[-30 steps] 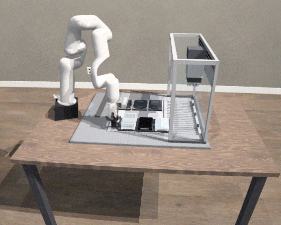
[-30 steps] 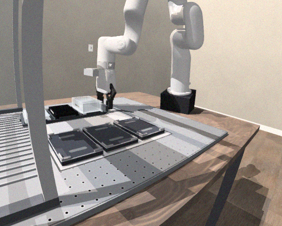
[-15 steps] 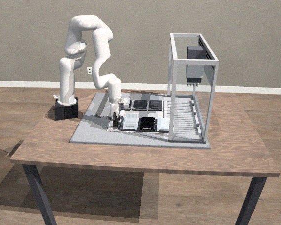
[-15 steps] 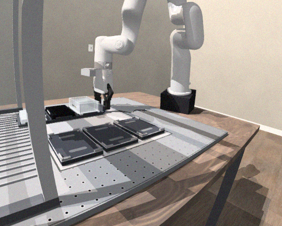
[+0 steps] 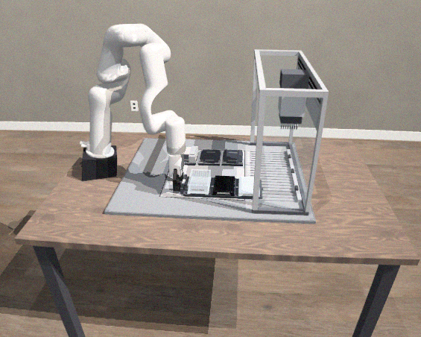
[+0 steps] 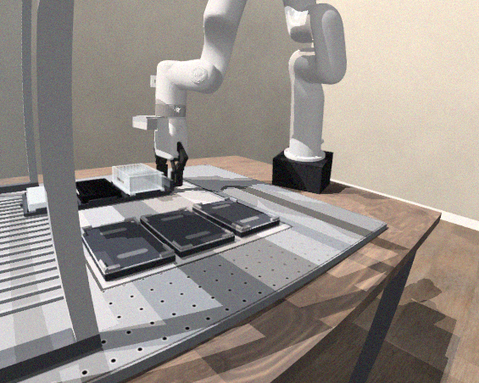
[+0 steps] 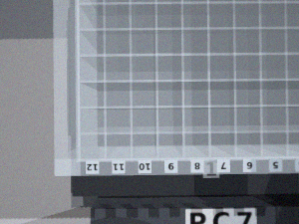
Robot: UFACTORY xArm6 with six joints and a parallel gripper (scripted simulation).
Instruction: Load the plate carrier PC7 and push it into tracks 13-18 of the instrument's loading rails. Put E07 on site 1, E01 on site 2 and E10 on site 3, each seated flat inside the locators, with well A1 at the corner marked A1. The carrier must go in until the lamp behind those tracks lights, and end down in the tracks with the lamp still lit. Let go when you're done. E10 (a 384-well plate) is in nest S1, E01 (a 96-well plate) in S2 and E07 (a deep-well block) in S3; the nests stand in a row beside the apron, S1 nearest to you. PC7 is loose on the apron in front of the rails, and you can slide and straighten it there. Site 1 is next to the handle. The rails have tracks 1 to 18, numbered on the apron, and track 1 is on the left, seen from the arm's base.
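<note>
Carrier PC7 (image 5: 209, 193) lies loaded on the apron, its far end at the rails. Our gripper (image 6: 173, 169) is closed on its handle end; we should push squarely, keeping it aligned with the tracks.

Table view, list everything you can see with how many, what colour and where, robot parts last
Table: one, brown wood, fills the foreground.
Deck plate: one, grey, on the table.
Instrument frame: one, pale grey, right end of the deck.
Rails: one set, grey, inside the frame.
Nests: three, dark, empty, in a row beside the apron.
Carrier PC7: one, dark, on the apron, far end at the frame.
Deep-well block: one, clear, on the carrier next to the gripper.
Dark plate: one, mid carrier.
White plate: one, frame end.
Arm: one, white, on a black base.
Gripper: one, black, closed on the carrier's handle end.
</note>
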